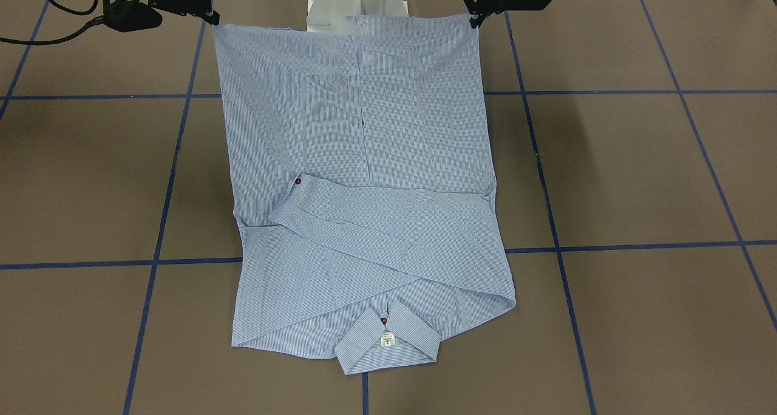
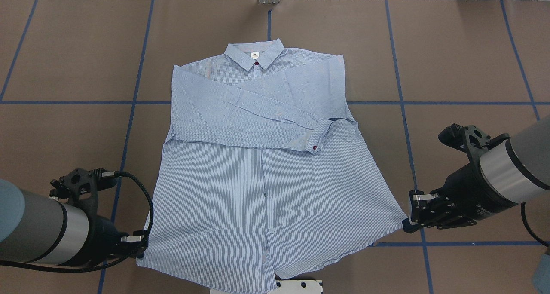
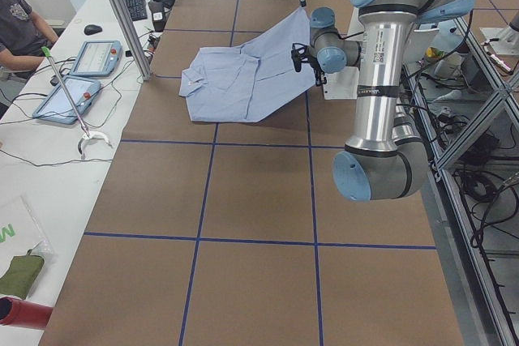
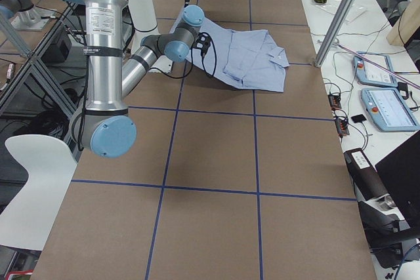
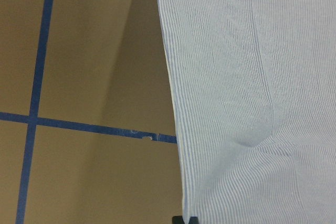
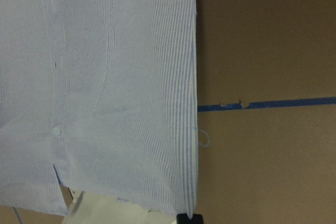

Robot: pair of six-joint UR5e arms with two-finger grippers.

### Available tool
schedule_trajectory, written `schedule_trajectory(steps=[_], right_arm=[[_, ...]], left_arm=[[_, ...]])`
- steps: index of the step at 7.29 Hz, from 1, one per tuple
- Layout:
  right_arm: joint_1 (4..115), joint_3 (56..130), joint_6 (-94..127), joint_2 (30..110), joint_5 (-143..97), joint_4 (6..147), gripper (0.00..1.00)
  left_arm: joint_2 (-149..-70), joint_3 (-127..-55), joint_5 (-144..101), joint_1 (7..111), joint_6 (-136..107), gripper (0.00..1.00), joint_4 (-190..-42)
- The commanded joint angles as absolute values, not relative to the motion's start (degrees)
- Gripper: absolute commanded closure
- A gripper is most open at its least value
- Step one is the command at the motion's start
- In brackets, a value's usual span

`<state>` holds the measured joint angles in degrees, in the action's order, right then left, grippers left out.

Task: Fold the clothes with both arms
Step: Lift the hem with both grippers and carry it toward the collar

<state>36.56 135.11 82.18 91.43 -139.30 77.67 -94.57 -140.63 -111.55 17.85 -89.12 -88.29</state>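
1. The left gripper (image 2: 139,246) has its fingers pressed together on the hem corner on its own side. The wrist view shows the side seam running straight down into the fingertip.
2. The right gripper (image 2: 407,227) mirrors it, pinching the opposite hem corner, with the cloth edge ending right at its tip.
3. Between them the hem (image 2: 275,273) hangs taut and raised. Both side views show the shirt (image 2: 258,191) sloping up from the table (image 2: 451,70) to the grippers.
4. How it will handle, I'd say: light, thin and floppy cotton with no stiffness, so it will sag in the middle and trail wherever the corners lead. The corners look like the right hold, since seam and hem double up there and should slip less.
5. Looks: fine blue-and-white stripes, with the button placket (image 2: 264,199) running down the centre.
6. Further out, both sleeves (image 2: 240,113) lie folded across the chest, the upper cuff (image 2: 317,144) showing a red button.
7. At the far end, the collar (image 2: 270,52) and its small white label (image 2: 254,56) rest flat on the table, well away from the robot.
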Motion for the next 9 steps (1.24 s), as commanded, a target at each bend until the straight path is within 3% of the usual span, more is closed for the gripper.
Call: schedule_trajectory(steps=[1,5,9], right_arm=[[37.09,135.26,82.18,91.76,-144.99,76.48,1.00],[40.68,132.30,82.18,97.38,-150.03,63.49,1.00],[46.66,124.83,82.18,93.19,-149.77,61.00,1.00]], left_arm=[[-94.83,-142.38,-114.77,17.14,-89.12,1.00,-87.10],[-95.18,-143.18,-117.07,16.61,-89.21,1.00,-87.10],[-98.52,-137.56,-116.28,18.00,-88.95,1.00,-87.19]])
